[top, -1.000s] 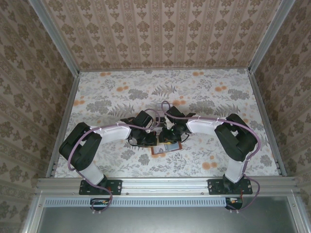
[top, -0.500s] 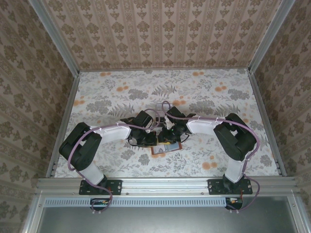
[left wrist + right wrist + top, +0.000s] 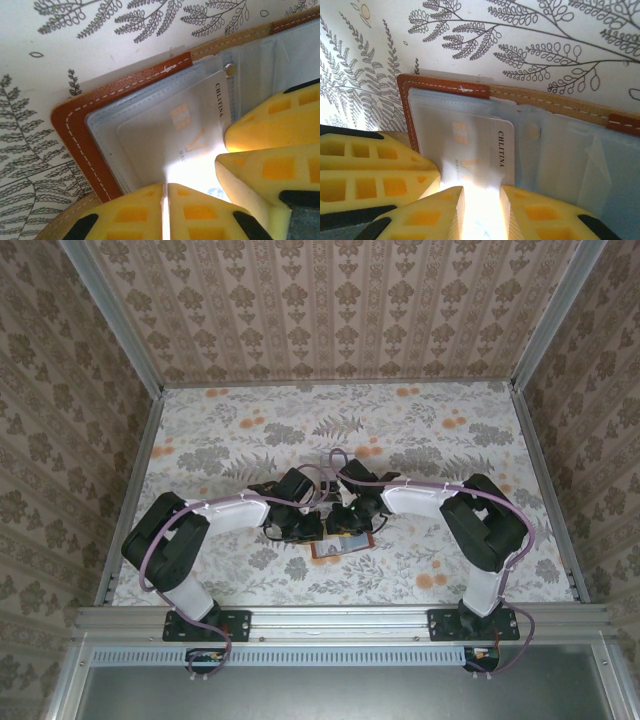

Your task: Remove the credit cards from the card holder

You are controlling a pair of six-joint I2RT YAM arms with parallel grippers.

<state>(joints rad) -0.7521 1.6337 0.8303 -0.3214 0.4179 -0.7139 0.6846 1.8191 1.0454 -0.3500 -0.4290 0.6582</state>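
Here, the left claw is seen with its yellow pads pressed almost together, only a hairline slit being left between them. Whether a pocket's edge is nipped in that slit cannot be told. The right claw is held narrow, with a small gap kept between its tips. The glare-lit end of a credit card is seen through that gap, but no clamping of the card can be made out. Both claws are set down on the inner face of the card holder, the tips of one close beside those of the other, over the same pocket.

The card holder is laid open and flat on the fern-printed worktop, pale clear pockets being framed by its brown stitched rim. The card, pale and lettered CHLITINA along one edge, is lodged in the pocket nearest the holder's rounded corner, just beside a small snap stud.

The step in hand is judged to be the drawing out of this card, a removal not yet done. For the next move, the holder would need to be pinned by one claw. The card could then be slid by the other toward the pocket's mouth until enough edge is bared to be pinched.
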